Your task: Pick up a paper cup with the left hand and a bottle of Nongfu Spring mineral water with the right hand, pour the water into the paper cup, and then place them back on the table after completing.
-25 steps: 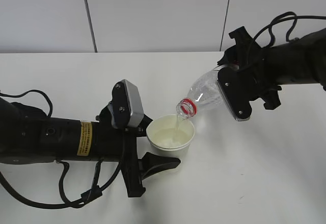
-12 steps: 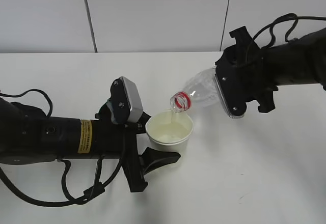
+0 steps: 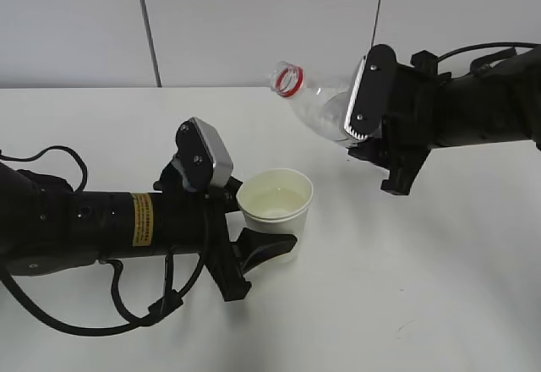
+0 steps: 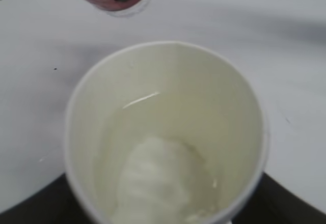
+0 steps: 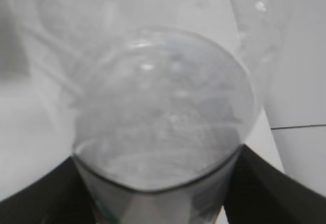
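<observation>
Cup (image 3: 275, 205), part-filled with water (image 4: 168, 158), is gripped by left hand (image 3: 254, 232) above table (image 3: 439, 287). Bottle (image 3: 317, 101) is clamped by right hand (image 3: 372, 127), neck tilted upward.

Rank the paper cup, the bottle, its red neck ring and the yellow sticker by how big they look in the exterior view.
1. Bottle, though the right hand hides its base.
2. Paper cup, close behind the bottle's visible part; treat this order as unsure.
3. Yellow sticker.
4. Red neck ring, close to the sticker in size.
</observation>
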Robot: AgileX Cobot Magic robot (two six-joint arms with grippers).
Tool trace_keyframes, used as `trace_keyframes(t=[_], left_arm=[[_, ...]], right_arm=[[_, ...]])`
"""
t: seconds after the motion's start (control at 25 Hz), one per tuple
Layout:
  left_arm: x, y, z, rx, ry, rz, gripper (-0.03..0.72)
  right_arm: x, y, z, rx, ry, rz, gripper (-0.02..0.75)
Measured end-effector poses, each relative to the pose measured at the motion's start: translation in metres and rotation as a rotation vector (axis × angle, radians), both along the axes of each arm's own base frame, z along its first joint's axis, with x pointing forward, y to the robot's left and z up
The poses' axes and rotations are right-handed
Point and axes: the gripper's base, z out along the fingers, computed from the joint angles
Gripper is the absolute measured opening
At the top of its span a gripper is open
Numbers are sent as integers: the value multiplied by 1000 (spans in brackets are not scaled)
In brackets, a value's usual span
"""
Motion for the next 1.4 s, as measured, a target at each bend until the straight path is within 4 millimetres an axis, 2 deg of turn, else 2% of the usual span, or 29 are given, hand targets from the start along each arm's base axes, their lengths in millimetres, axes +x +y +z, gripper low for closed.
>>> trace_keyframes(t=[0.32, 0.48, 0.84, 1.12, 1.4], left_arm=[[6, 2, 0, -15, 25, 85, 440], [10, 4, 1, -40, 40, 145, 440], [14, 6, 3, -65, 54, 203, 440], [16, 8, 3, -76, 61, 233, 440], [31, 27, 6, -121, 61, 335, 440]], right_arm=[[-2, 4, 0, 211, 94, -110, 462], [-3, 8, 2, 351, 150, -144, 430], [0, 11, 4, 472, 158, -174, 416], [9, 21, -8, 597, 149, -136, 416], [20, 25, -24, 680, 107, -146, 413]])
